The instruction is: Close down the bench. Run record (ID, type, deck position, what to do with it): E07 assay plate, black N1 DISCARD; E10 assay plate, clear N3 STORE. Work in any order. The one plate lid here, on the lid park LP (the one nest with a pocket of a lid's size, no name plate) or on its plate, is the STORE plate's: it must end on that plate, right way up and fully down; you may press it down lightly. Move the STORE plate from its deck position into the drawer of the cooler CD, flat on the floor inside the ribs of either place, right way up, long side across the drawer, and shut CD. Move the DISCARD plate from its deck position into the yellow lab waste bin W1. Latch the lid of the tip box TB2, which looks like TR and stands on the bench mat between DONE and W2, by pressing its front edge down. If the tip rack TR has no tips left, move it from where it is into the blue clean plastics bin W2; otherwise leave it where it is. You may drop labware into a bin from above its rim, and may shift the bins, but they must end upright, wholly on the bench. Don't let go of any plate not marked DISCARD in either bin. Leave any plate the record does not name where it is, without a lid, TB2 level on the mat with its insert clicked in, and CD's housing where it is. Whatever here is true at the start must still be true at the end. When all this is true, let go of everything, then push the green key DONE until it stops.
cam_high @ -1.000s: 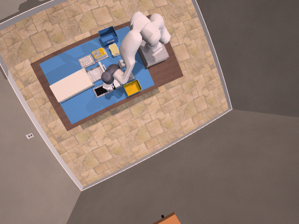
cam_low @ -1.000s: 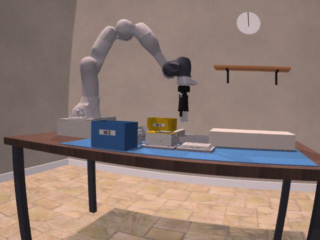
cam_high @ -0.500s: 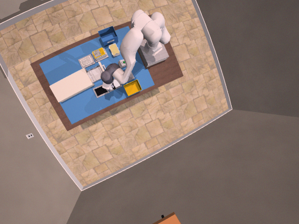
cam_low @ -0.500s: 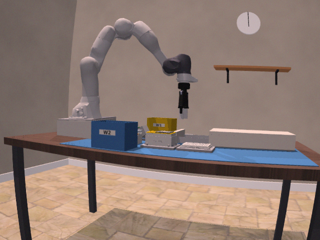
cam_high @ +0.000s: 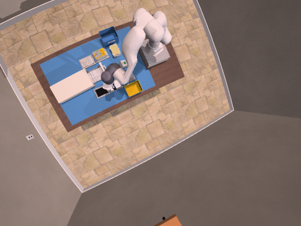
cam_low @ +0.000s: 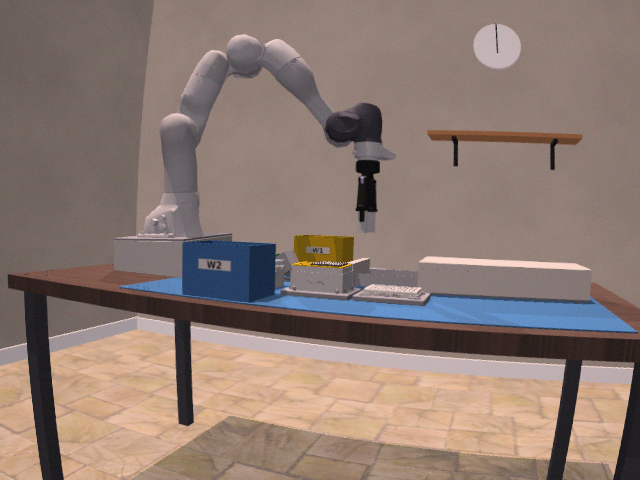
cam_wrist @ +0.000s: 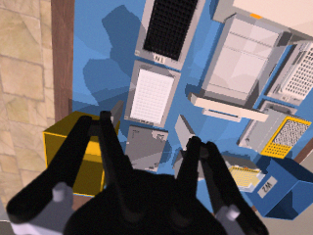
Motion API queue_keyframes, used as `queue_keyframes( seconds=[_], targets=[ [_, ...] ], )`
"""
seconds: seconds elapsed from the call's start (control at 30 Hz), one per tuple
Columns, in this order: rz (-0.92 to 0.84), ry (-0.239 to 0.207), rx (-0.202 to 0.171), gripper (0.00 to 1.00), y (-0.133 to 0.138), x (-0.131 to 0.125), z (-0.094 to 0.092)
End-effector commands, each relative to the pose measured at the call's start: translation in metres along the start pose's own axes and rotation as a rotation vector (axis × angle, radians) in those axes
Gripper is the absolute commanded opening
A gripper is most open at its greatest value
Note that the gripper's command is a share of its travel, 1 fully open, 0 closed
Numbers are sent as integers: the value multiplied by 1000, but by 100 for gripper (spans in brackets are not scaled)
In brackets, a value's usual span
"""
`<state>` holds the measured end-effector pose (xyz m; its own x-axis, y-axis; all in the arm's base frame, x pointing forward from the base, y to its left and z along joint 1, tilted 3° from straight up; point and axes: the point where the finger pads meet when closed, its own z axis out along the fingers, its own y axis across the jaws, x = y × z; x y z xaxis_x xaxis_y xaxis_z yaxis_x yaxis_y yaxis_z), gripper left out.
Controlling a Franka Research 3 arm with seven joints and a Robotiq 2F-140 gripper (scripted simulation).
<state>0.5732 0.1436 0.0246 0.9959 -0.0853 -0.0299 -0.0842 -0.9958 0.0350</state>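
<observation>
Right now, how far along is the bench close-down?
Done: CD's drawer looks pulled open, with nothing in it. In hand: nothing; the gripper is open, high above the nests. Left: the black plate sits in N1 and W1 shows no plate, so discard, storing, TB2 and DONE all seem to remain.

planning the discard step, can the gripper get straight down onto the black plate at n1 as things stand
Probably yes: the black plate lies uncovered in its nest, and the open, empty gripper hangs high nearby with nothing between them.
</observation>
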Motion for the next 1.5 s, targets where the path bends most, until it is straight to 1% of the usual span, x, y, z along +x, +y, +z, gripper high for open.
queue_keyframes(
  seconds=[0.0,0.37,1.47],
  targets=[
    [2,-6,-4,66,0,-2,-1],
    [2,-6,-4,66,1,-2,-1],
    [2,-6,-4,66,1,-2,37]
  ],
)
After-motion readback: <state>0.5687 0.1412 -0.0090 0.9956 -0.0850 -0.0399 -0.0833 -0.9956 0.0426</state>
